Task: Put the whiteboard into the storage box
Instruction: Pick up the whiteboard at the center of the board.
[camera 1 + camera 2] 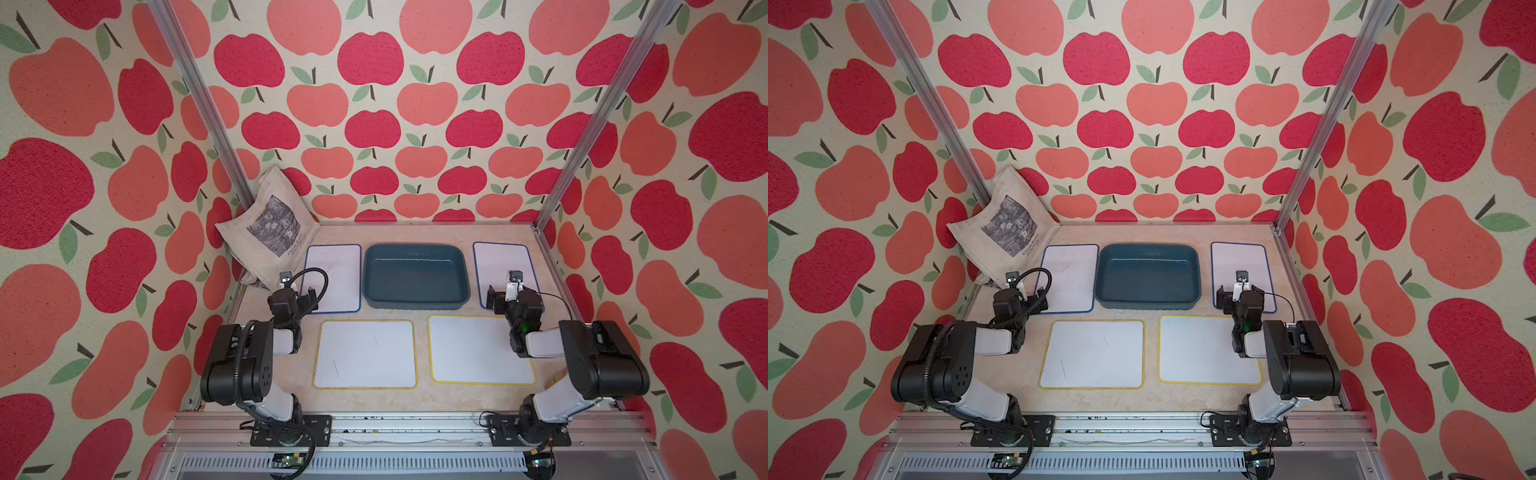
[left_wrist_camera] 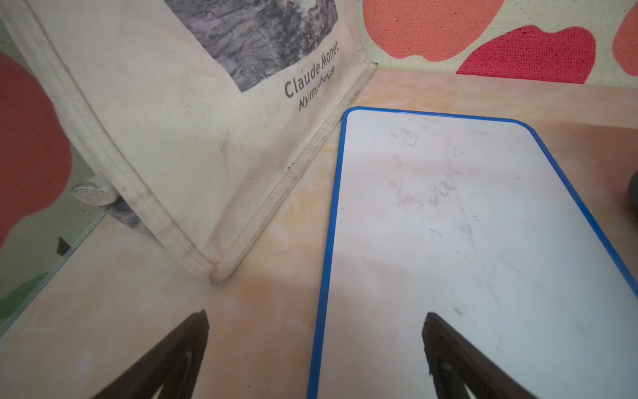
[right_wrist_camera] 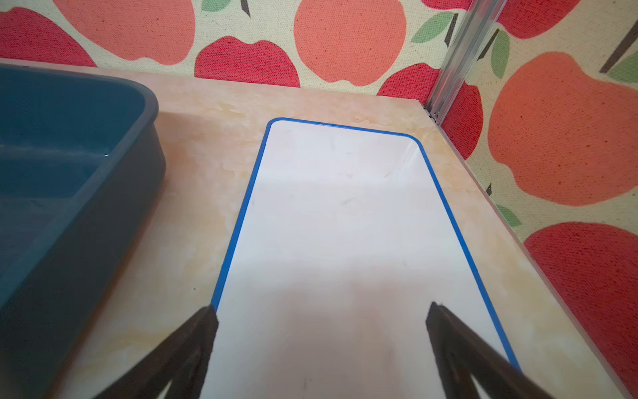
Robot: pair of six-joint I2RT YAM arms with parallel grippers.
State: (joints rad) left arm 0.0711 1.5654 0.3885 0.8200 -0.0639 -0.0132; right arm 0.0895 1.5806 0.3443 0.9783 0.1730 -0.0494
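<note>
The tote bag (image 2: 165,138) (printed "Claude Monet Nymphéas") leaned at left. The left gripper (image 2: 316,315) was open above the left whiteboard (image 1: 336,274), flat on the table (image 1: 419,399) beside the storage box (image 1: 415,306). The right gripper (image 3: 322,311) was open above the right whiteboard (image 1: 498,262).

tote bag (image 2: 165,138) printed "Claude Monet", apparently "Nymphéas" (partly creased)

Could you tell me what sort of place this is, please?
Likely a robot test booth: aluminium frame posts, apple-print fabric walls, left arm and right arm bolted to a front rail.
</note>
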